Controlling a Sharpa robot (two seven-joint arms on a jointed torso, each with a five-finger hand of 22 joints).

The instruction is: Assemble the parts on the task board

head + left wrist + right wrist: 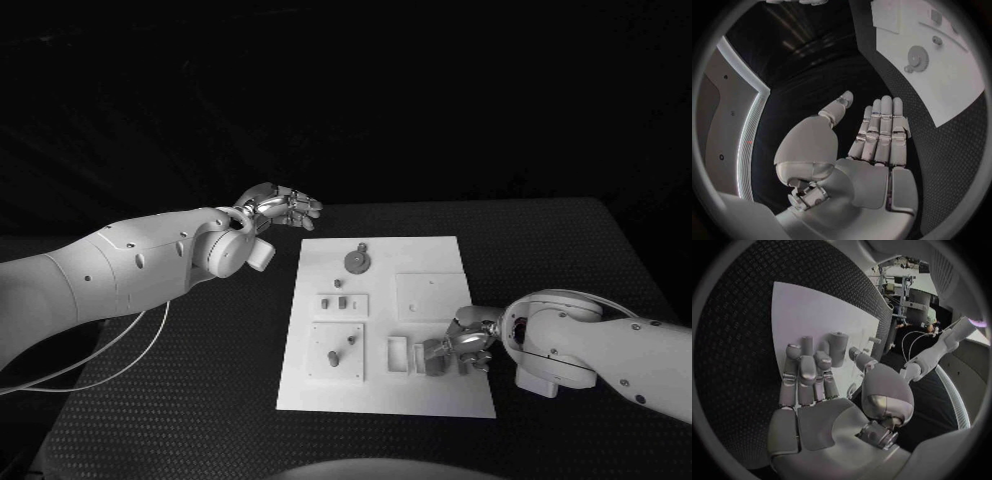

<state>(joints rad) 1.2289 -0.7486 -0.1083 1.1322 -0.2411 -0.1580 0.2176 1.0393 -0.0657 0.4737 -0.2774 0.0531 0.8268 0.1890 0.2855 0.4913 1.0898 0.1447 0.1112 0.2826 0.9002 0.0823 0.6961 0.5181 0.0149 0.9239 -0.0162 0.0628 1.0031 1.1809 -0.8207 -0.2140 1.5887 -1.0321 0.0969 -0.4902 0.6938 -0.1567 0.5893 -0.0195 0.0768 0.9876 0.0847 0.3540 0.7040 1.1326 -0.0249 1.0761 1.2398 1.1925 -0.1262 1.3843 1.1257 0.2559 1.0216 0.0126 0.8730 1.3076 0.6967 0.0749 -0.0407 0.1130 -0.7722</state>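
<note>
The white task board [433,255] lies in the middle of the black table. On it are a grey gear [358,262], small grey parts [342,300], a square plate with a peg [339,352] and upright grey blocks [430,353]. My right hand [469,343] is at the board's near right edge, against those blocks. In the right wrist view its fingers [804,370] stretch over the board [811,315], and a grey block [838,347] stands between thumb and nearest finger; contact is unclear. My left hand [278,208] hovers off the board's far left corner, fingers straight, holding nothing [879,130].
The left wrist view shows the board's far end [942,75] with the gear [916,59] to one side of the hand. Black textured table [548,240] surrounds the board on all sides. A thin cable [108,350] hangs under my left arm.
</note>
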